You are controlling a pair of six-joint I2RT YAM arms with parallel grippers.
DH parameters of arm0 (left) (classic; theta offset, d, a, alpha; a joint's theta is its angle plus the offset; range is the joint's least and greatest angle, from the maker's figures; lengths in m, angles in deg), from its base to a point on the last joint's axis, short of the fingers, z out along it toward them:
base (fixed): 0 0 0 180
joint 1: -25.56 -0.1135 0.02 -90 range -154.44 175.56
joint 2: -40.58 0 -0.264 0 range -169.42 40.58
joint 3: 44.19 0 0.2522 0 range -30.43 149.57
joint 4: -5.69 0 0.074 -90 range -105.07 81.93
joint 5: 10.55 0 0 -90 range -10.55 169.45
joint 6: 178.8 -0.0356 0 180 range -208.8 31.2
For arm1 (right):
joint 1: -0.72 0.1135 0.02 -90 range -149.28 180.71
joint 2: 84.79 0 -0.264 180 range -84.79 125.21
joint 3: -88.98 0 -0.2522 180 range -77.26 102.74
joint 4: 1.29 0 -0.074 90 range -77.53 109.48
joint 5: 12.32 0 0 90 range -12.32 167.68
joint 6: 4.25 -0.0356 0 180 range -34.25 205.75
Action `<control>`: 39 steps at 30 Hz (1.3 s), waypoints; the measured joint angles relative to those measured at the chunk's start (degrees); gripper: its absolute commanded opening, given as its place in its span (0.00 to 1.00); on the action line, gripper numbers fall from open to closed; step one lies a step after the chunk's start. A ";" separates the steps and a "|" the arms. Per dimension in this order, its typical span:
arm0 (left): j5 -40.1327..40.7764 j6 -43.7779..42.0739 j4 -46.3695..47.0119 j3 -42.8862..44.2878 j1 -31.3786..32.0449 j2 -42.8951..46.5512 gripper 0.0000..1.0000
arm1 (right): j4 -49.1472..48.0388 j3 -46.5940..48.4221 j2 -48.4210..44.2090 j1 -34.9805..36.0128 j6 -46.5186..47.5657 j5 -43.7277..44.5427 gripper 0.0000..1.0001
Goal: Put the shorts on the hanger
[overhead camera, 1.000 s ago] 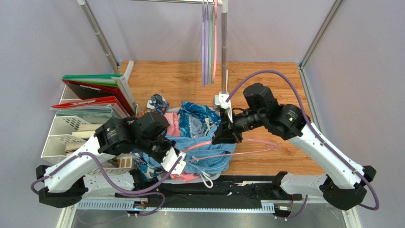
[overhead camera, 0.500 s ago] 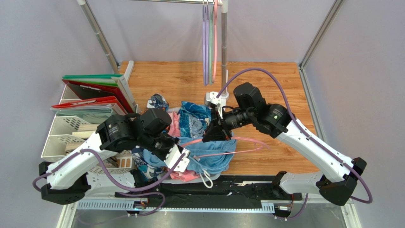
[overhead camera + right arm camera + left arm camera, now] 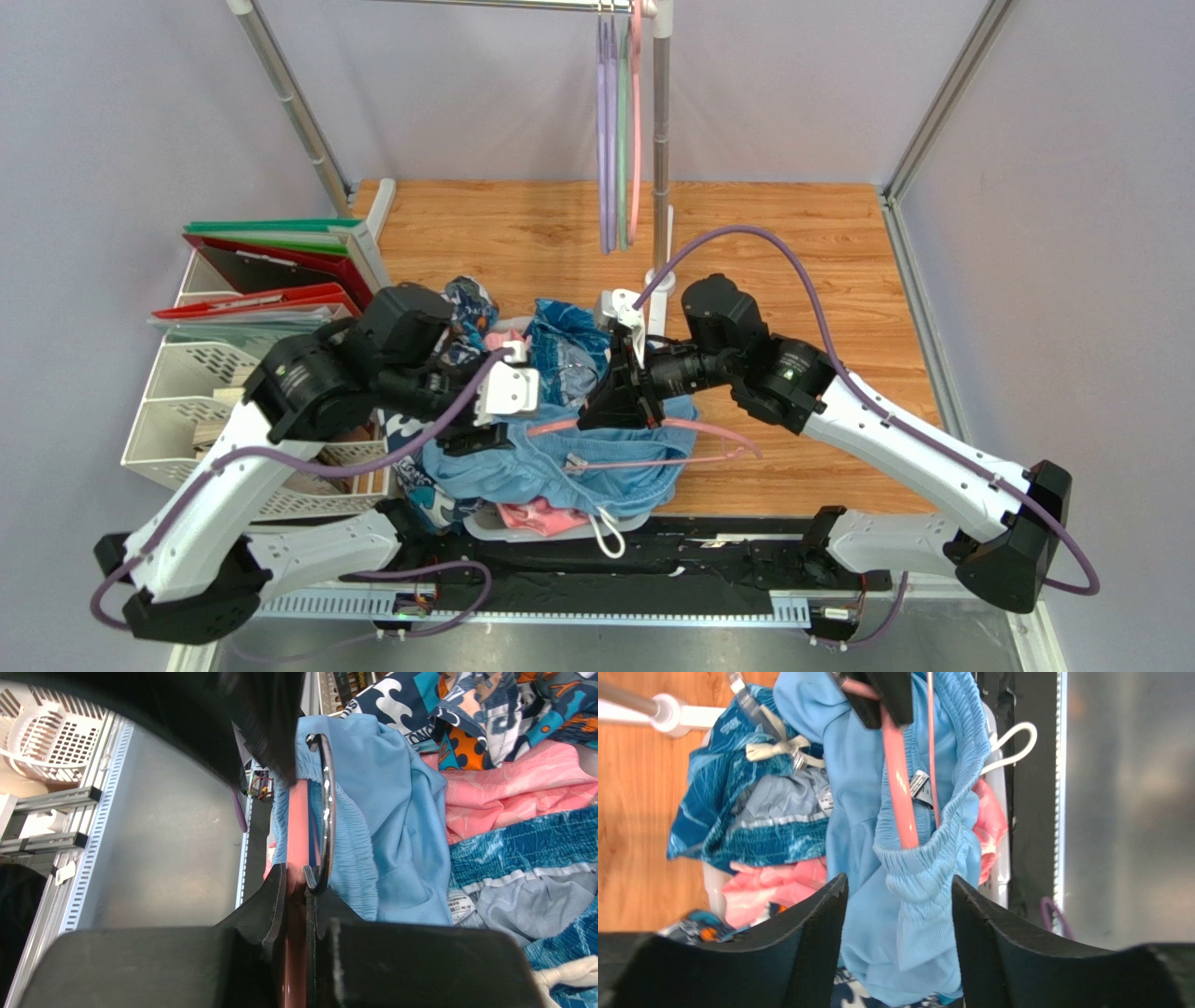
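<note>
The light blue shorts (image 3: 561, 473) lie bunched on the clothes pile at the near edge. One salmon-pink arm of the hanger (image 3: 701, 424) goes into their gathered waistband (image 3: 917, 871). My right gripper (image 3: 617, 399) is shut on the hanger's bar (image 3: 298, 822), with the shorts (image 3: 393, 777) draped beside it. My left gripper (image 3: 508, 392) hovers open just left of the right one. Its jaws (image 3: 898, 879) stand on either side of the waistband without touching it, and the hanger bar (image 3: 899, 805) runs away beyond them.
A teal patterned garment (image 3: 575, 343) and a pink garment (image 3: 540, 515) lie in the same pile. A rack of folders (image 3: 281, 273) and white trays (image 3: 176, 406) stand at the left. Purple hangers (image 3: 605, 126) hang on the rail by an upright pole (image 3: 659, 140).
My left gripper has opened, let go of the shorts and risen a little. The right gripper carried the hanger leftward.
</note>
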 measured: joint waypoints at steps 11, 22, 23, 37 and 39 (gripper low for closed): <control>-0.09 3.67 -2.10 -8.00 -4.63 9.18 0.68 | -2.27 -2.05 -1.53 0.26 -1.18 0.98 0.00; -2.64 7.32 2.49 -11.58 -4.90 -1.42 0.15 | -2.82 -1.86 -1.49 0.24 -0.92 1.36 0.00; -3.08 7.65 2.78 -11.67 -4.92 -1.49 0.08 | -2.80 -1.77 -1.44 0.15 -0.92 1.38 0.00; -4.90 -2.05 4.81 -19.32 -5.20 11.28 0.00 | 12.31 7.61 -6.73 -9.73 -0.37 6.54 0.88; -4.87 -3.89 4.04 -19.76 -5.20 11.98 0.00 | 16.15 8.57 -8.52 -12.57 0.02 8.59 0.79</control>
